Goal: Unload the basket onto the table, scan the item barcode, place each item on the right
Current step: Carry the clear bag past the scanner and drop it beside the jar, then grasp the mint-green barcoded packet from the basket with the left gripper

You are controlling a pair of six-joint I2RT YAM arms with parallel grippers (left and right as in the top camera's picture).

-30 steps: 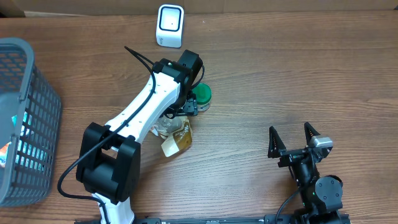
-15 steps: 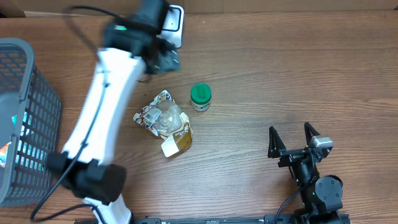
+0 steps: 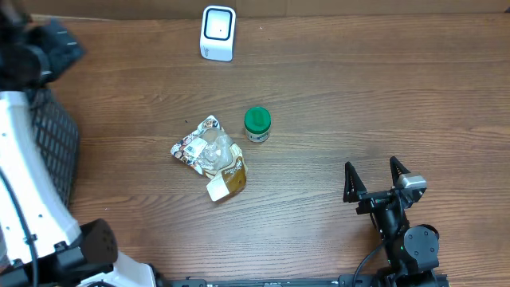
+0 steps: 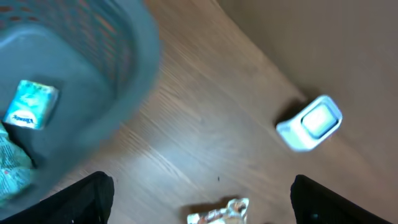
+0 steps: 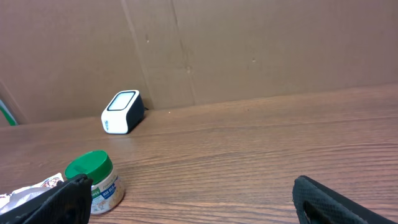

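The white barcode scanner (image 3: 217,33) stands at the back of the table; it also shows in the left wrist view (image 4: 311,122) and the right wrist view (image 5: 122,112). A green-lidded jar (image 3: 256,123) stands upright mid-table, with a crumpled clear and foil packet (image 3: 211,155) lying to its left. My left gripper (image 3: 60,41), blurred, is at the far left above the basket, open with nothing between its fingers (image 4: 202,199). My right gripper (image 3: 374,182) rests near the front right, open and empty (image 5: 199,199), far from the jar (image 5: 96,180).
A grey mesh basket (image 3: 56,143) stands at the left edge, partly hidden by my left arm. Inside the basket (image 4: 93,74) lies a teal packet (image 4: 31,104). A cardboard wall (image 5: 249,50) runs behind the scanner.
My left arm has swung from beside the green-lidded jar, past the scanner, to above the basket at far left, its jaws widening. The jar and packet stay put. The right arm has not moved.
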